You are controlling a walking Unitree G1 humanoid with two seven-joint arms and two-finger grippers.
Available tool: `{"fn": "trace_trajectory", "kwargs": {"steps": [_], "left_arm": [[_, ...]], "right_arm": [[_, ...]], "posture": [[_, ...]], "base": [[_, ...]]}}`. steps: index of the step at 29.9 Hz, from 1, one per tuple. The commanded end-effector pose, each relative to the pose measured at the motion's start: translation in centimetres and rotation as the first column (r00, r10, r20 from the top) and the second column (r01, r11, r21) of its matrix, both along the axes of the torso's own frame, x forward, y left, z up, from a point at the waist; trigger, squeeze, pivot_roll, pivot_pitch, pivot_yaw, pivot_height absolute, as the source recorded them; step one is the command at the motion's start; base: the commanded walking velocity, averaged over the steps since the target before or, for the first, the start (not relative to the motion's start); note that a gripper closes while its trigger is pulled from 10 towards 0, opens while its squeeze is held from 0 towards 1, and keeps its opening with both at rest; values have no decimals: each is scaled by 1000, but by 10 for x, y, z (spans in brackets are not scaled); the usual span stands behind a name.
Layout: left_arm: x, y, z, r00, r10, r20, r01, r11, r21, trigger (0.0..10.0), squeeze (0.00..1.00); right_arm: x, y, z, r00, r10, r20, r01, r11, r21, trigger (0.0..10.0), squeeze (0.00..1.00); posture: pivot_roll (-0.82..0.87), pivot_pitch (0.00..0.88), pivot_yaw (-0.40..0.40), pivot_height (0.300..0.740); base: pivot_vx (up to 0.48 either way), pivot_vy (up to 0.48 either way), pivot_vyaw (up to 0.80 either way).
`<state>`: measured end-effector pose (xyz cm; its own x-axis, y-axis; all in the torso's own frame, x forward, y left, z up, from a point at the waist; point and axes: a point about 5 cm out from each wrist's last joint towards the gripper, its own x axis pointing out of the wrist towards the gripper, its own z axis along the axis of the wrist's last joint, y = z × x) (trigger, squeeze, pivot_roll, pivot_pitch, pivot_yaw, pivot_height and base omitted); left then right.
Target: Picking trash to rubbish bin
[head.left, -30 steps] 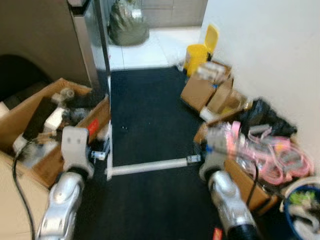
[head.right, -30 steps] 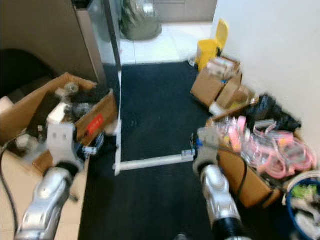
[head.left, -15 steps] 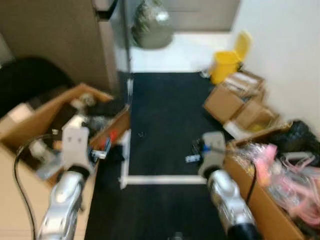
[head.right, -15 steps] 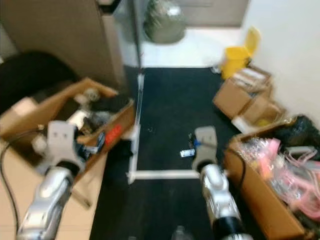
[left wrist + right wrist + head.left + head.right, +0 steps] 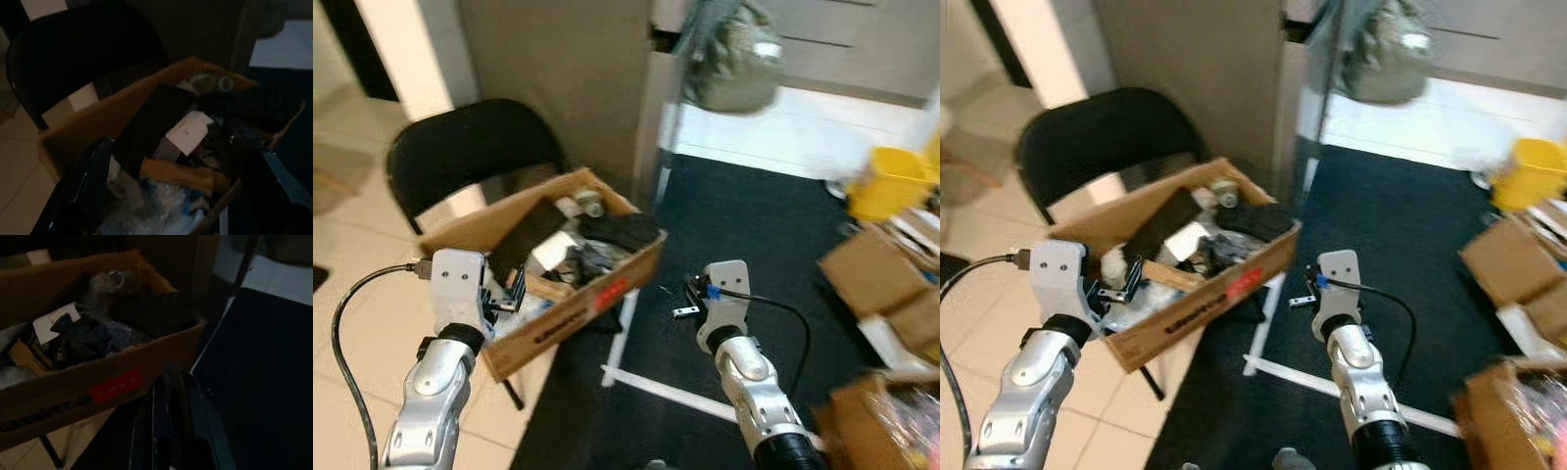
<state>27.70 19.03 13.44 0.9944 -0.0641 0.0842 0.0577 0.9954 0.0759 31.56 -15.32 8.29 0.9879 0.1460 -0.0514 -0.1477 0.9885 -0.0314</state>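
Both arms raised in front, nothing carried. Left claw [image 5: 506,292] sits at the near wall of the cardboard box [image 5: 570,311], fingers [image 5: 83,188] spread wide with the box contents between and beyond them, gripping nothing. Right claw [image 5: 1306,291] hovers over the dark mat [image 5: 754,245] just right of the box; its fingers [image 5: 161,431] are pressed together, empty.

Box rests on a black folding chair [image 5: 460,147] and holds mixed trash: crumpled plastic wrap [image 5: 161,205], a white card [image 5: 188,131], dark flat pieces, tape rolls [image 5: 210,83]. White strip [image 5: 675,392] lies across the mat.

Farther off: yellow rubbish bin [image 5: 891,181] at the right edge of the mat, well apart from the box. Grey sack [image 5: 734,64] beyond on the white floor.

Judgement: approach/selection phase at the box. Whether this is before a pick or between drops, can't tell. A pick would call for lowering the left claw onto one loose item.
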Motion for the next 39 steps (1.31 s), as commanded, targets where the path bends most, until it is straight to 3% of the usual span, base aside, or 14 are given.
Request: {"fn": "trace_trajectory", "kwargs": {"steps": [1,15,26,33,37,39], "left_arm": [[-3,1,-2,1000,1,-6,-1,1000,13,10000,0],[-2,1,-2,1000,8,-8,-8,1000,13,10000,0],[0,7,-6,998,47,-46,-44,998,54,10000,0],[1,9,-21,990,34,-138,-15,991,133,10000,0],[-1,7,-35,965,-57,-255,100,982,160,10000,0],[-2,6,-36,959,-80,-271,130,976,172,10000,0]], "right_arm": [[-1,-1,-1,1000,-13,4,13,1000,4,10000,0],[0,0,0,1000,-17,4,16,999,30,10000,0],[5,7,-1,1000,12,2,-12,999,41,10000,0],[13,20,0,996,84,-26,-81,990,114,10000,0],[18,40,-5,978,198,-65,-193,978,77,10000,0],[19,48,-5,968,240,-74,-234,969,78,10000,0]], "posture": [[11,137,-36,740],[12,137,-38,740],[23,120,-38,740],[25,114,-39,740],[31,120,-45,740],[32,122,-46,740]], "base": [[375,0,0],[371,0,0],[0,0,0],[0,0,0],[0,0,0],[0,0,0]]}}
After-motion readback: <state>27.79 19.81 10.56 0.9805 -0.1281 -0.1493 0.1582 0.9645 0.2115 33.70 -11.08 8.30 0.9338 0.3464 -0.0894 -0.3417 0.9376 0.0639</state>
